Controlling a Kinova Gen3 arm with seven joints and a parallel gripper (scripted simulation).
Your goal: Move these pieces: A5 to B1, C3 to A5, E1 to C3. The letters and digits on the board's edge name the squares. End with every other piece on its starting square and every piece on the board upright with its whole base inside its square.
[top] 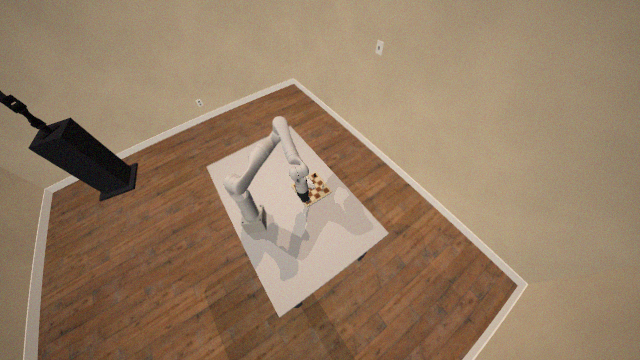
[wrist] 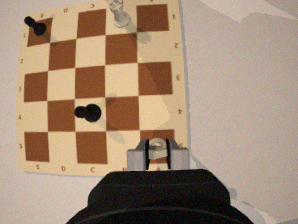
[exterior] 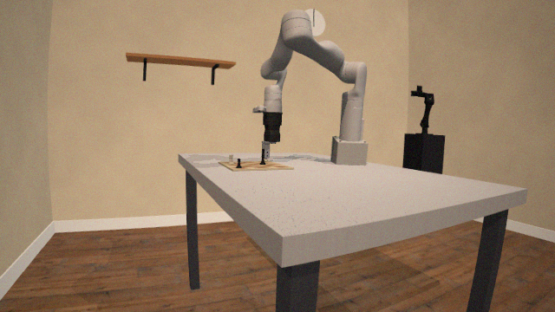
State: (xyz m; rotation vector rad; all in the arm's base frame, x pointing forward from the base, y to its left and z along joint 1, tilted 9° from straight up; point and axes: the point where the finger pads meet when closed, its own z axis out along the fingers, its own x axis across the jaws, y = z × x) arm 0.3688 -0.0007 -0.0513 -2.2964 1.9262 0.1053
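The small chessboard (wrist: 101, 86) lies on the white table and also shows in the top view (top: 314, 188) and the side view (exterior: 256, 165). My gripper (wrist: 157, 149) is shut on a pale piece (wrist: 157, 147) and holds it upright, low over the dark corner square at the board's near right in the wrist view. In the side view the gripper (exterior: 264, 152) hangs just above the board. A black piece (wrist: 88, 112) stands near the board's middle left. Another black piece (wrist: 36, 26) stands on the far left corner square. A white piece (wrist: 120, 14) stands on the far row.
The arm's base (exterior: 349, 150) stands on the table to the right of the board. A black stand with a small robot arm is to the right of the table. A wooden shelf (exterior: 179, 61) hangs on the back wall.
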